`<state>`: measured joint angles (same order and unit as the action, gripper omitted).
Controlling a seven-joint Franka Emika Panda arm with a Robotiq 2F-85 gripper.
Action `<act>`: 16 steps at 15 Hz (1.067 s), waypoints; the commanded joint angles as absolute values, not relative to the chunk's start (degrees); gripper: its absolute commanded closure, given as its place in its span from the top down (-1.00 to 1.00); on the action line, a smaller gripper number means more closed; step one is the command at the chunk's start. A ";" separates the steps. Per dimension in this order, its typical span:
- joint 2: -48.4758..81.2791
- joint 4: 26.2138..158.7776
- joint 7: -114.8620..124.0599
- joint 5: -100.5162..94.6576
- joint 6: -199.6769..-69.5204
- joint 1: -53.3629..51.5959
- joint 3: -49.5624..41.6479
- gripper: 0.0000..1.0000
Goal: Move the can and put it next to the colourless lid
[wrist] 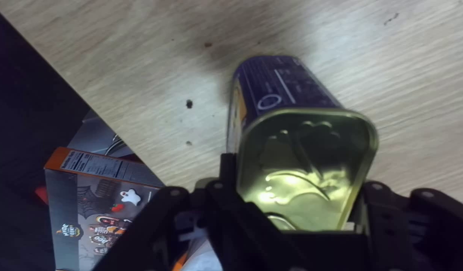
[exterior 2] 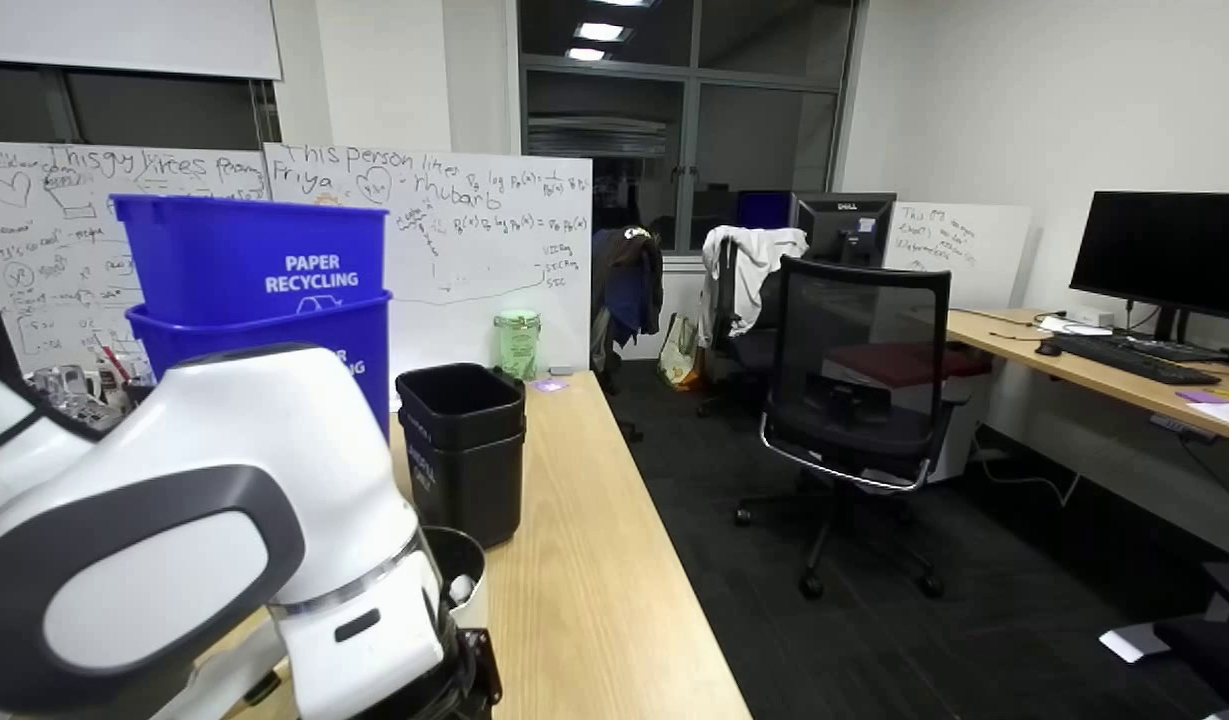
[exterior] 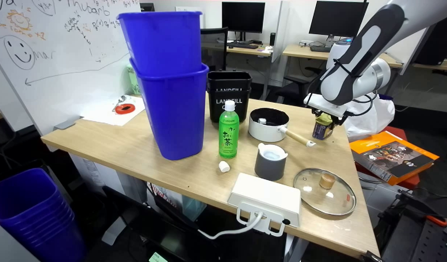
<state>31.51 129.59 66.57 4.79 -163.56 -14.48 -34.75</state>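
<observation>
Clasping can (wrist: 306,169), apparently: gripper (wrist: 297,182) fingers (wrist: 228,167) parted can-wide; colourless lid (exterior: 323,197) lying apart.

The can (wrist: 304,154) looks glossy metal, the lid (exterior: 323,196) smooth glass, the table (exterior: 198,174) grained wood.
</observation>
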 commanded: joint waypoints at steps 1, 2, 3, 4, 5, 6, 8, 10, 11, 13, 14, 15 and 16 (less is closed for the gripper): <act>28.72 129.41 69.22 -0.12 -156.17 -15.98 -36.69 -0.28; 27.89 129.00 70.47 -1.29 -154.20 -16.02 -36.64 -0.28; 26.91 128.62 71.74 -2.36 -152.55 -15.77 -36.21 -0.28; 25.55 128.24 72.85 -3.11 -150.76 -15.33 -35.34 -0.28; 24.04 128.06 73.74 -3.64 -149.07 -14.77 -34.25 -0.28; 22.23 128.03 74.10 -4.13 -147.30 -14.01 -32.87 -0.28; 18.50 129.11 74.30 -5.59 -144.82 -12.88 -30.08 -0.28; 14.82 130.78 73.93 -7.78 -143.46 -11.65 -26.89 -0.28; 12.87 131.96 73.24 -8.46 -143.44 -10.76 -24.98 -0.28; 8.97 134.90 70.60 -9.46 -144.45 -8.80 -21.31 -0.28; 7.11 136.49 69.19 -9.28 -145.07 -7.67 -19.51 -0.28; 5.38 138.12 67.36 -8.84 -145.81 -6.53 -17.84 -0.28; 3.62 139.93 65.14 -7.96 -146.23 -5.35 -16.22 -0.28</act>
